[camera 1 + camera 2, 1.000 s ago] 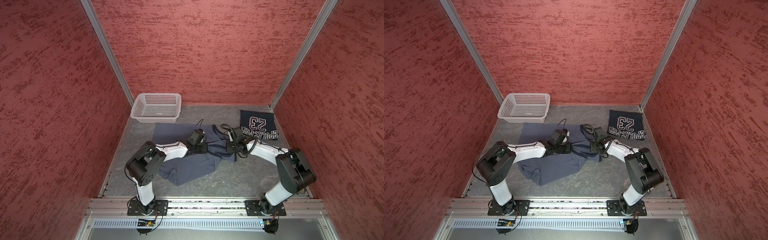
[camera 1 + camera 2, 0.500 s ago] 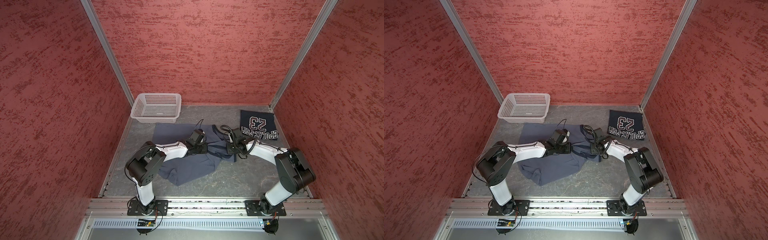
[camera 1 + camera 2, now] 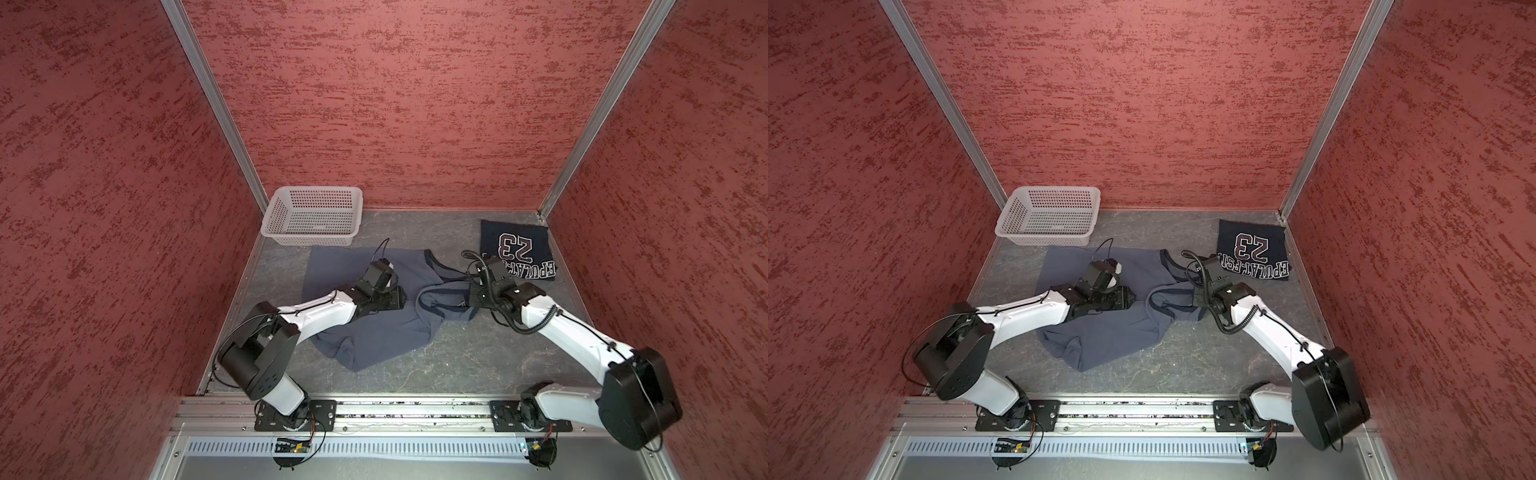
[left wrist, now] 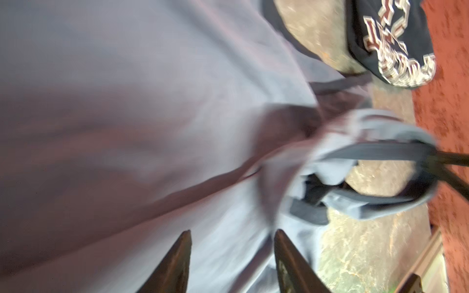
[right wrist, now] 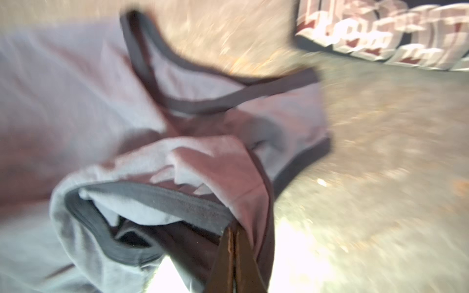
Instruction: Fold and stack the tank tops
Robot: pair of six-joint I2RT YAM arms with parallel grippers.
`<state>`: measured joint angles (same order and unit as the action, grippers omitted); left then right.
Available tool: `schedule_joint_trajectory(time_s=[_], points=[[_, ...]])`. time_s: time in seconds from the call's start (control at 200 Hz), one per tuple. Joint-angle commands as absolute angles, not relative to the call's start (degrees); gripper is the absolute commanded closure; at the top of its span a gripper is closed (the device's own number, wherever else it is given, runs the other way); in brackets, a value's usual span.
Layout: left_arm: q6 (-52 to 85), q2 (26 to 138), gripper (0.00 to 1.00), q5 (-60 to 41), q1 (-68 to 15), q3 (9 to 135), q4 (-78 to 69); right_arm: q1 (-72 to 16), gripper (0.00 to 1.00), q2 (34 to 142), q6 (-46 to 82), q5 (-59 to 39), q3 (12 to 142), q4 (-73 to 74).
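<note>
Right pincer (image 5: pixel 234 229), grey top (image 5: pixel 66 81) — marbled tabletop (image 5: pixel 380 157)

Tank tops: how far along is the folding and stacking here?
Done: the navy tank top lies folded flat in the far right corner. In hand: the grey-blue tank top lies rumpled mid-table; the right fingers are shut on its dark-trimmed edge, the left fingers stand open over its body. Remaining: fold the grey-blue one and stack it with the navy one.
</note>
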<state>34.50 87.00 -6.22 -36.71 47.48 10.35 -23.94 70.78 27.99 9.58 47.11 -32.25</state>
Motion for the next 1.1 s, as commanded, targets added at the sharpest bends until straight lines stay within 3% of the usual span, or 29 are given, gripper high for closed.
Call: schedule_joint_trajectory(time_s=[0.0,0.245,0.526,0.711,0.806,0.972,1.097], points=[[40.85,81.59,0.44,-3.02,-33.4,41.24,18.17,-22.67,1.0,65.61,35.26,14.8,44.53,-39.94],[48.49,72.12,0.47,-5.12,-22.7,26.86,21.34,-14.67,1.0,53.27,43.85,9.76,36.35,-41.75],[47.53,74.93,0.55,-3.44,-15.84,27.04,20.27,-9.14,1.0,45.09,48.21,13.41,34.45,-44.6],[44.9,76.95,0.56,-4.0,-12.87,29.49,17.95,-8.41,1.0,43.92,49.66,13.73,33.47,-43.51],[42.99,75.68,0.56,-1.52,-14.48,34.07,22.13,-8.28,1.0,45.52,49.1,12.93,33.52,-41.07],[44.66,67.24,0.42,12.55,-23.99,41.88,42.67,-8.32,1.0,47.71,46.49,14.09,35.88,-38.84],[50.3,63.84,0.42,12.83,-28.25,42.79,55.21,-8.31,1.0,48.82,45.27,12.92,36.04,-36.54]])
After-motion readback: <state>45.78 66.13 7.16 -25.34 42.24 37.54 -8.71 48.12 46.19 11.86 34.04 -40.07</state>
